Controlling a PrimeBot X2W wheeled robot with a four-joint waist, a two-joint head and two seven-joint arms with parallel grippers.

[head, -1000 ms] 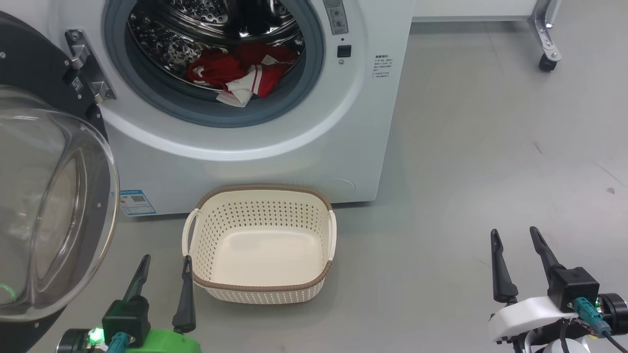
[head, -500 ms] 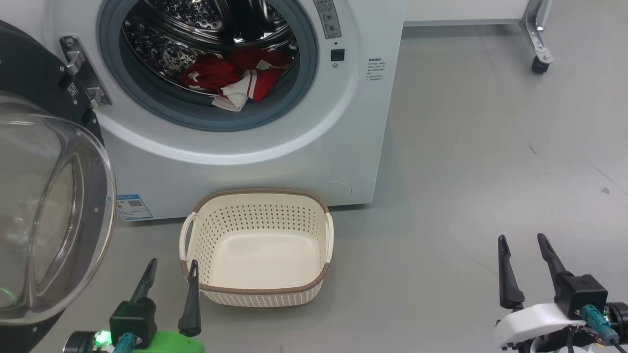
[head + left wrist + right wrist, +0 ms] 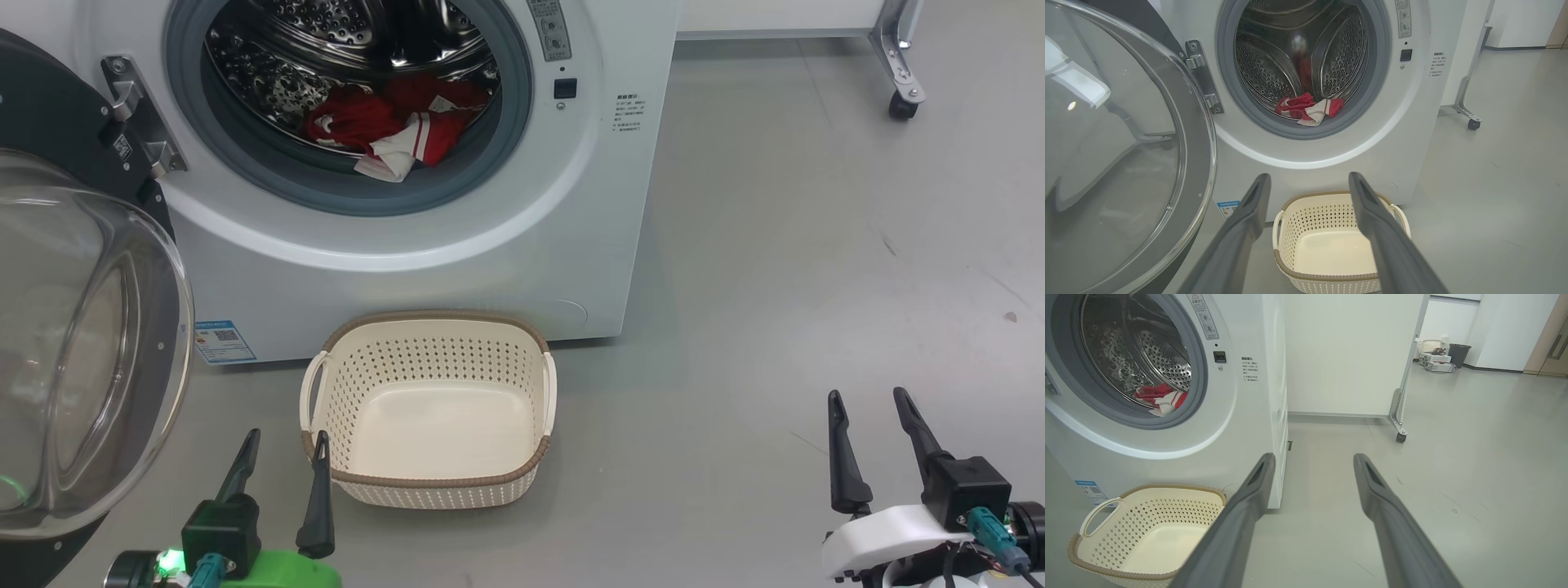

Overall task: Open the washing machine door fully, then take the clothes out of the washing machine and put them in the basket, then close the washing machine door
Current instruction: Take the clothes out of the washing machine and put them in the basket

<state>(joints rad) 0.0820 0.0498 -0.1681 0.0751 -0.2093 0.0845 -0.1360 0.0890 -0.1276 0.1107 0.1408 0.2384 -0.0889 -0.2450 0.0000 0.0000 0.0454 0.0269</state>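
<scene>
The clothes [image 3: 384, 131] lie in the washing machine [image 3: 506, 261] drum, far from the fingers. Left fingers [image 3: 318, 498], spread and empty, stand just beside the basket [image 3: 441, 359]; right fingers [image 3: 841, 457], equally spread and empty, stand well apart from it.

The basket [image 3: 433, 479] sits on the grey floor. Just behind it stands the washing machine [image 3: 408, 261], with the clothes [image 3: 392, 126] heaped in its drum. The washing machine door [image 3: 82, 343] hangs swung open, left of the basket. The left gripper [image 3: 287, 435] hovers just beside the basket's near left corner, fingers apart. The right gripper [image 3: 867, 394] hovers well to the basket's right, fingers spread.
</scene>
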